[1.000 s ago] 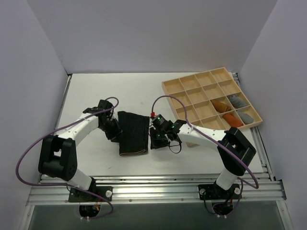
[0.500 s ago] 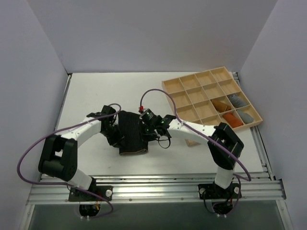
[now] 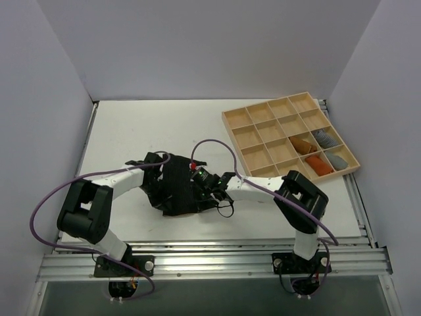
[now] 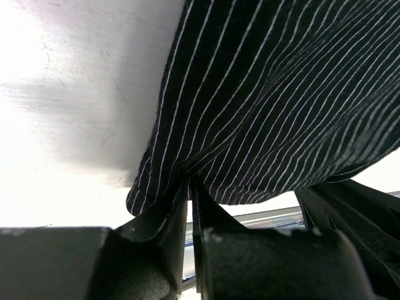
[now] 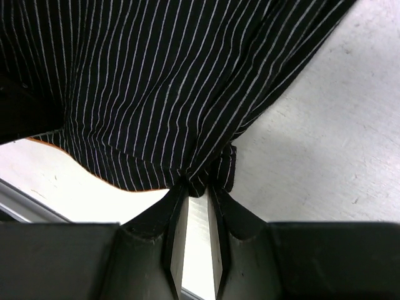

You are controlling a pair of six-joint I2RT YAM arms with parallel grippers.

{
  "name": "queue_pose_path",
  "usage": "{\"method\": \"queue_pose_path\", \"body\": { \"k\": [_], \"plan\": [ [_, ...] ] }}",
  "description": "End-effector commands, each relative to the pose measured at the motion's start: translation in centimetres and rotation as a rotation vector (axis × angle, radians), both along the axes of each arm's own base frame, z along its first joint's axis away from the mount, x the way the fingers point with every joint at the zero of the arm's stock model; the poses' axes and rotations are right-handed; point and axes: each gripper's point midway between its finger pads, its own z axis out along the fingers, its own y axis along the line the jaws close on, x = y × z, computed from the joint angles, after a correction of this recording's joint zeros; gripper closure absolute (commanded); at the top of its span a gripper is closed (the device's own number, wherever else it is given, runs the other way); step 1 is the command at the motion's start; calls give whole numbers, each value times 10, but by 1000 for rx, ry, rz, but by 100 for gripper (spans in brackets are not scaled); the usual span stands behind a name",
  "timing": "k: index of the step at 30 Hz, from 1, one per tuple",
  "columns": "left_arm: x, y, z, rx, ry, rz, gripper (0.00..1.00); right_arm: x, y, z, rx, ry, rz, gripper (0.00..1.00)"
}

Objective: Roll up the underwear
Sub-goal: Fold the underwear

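The left gripper and right gripper each pinch a side edge of the striped underwear on the table, seemingly to lift it evenly for rolling

Soft pinstriped cloth underwear; matt, scuffed table

A pale wooden tray of square compartments sits at the far right of a white worktop. Two orange cloth rolls and two grey rolls lie in its right-hand compartments.

Lab rig: plain white walls, aluminium rail base.
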Motion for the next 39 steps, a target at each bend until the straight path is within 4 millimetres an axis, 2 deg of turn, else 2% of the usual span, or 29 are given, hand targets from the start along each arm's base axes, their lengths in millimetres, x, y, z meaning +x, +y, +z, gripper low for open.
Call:
{"method": "queue_pose_path", "body": {
  "k": [1,7,12,13,15,16,17,19,22,25,27,28,31,35,39],
  "plan": [
    [3,16,-21,107,-22,-12,85,-10,-36,-46,-157,36,-33,85],
    [-3,26,-24,156,-14,-2,86,-15,-43,-52,-166,48,-52,85],
    [9,30,-4,173,-50,-5,86,-17,-46,-40,-160,48,-73,85],
    [19,24,6,153,-79,-6,86,-19,-49,-38,-175,58,-75,85],
    [25,20,23,130,-106,-15,84,-16,-42,-25,-161,57,-82,83],
    [37,12,39,98,-147,-17,82,-17,-43,-20,-170,63,-78,83],
    [41,11,49,89,-173,-18,80,-10,-32,-6,-140,39,-71,82],
    [51,9,77,77,-241,-10,76,-3,-26,15,-122,20,-64,82],
    [54,11,92,79,-273,0,72,18,-3,44,-64,-20,-61,80],
    [47,15,81,98,-238,7,72,39,17,53,-6,-23,-74,80],
    [38,17,63,110,-186,14,73,49,23,47,-6,-8,-79,80],
    [35,17,57,109,-169,13,74,59,30,55,15,-17,-86,80],
    [25,21,41,123,-130,27,76,72,36,55,18,-17,-86,80],
    [26,18,33,104,-150,38,79,81,25,36,-7,5,-115,80],
    [18,19,14,113,-105,49,79,69,13,12,-23,39,-113,80]
  ]
}}
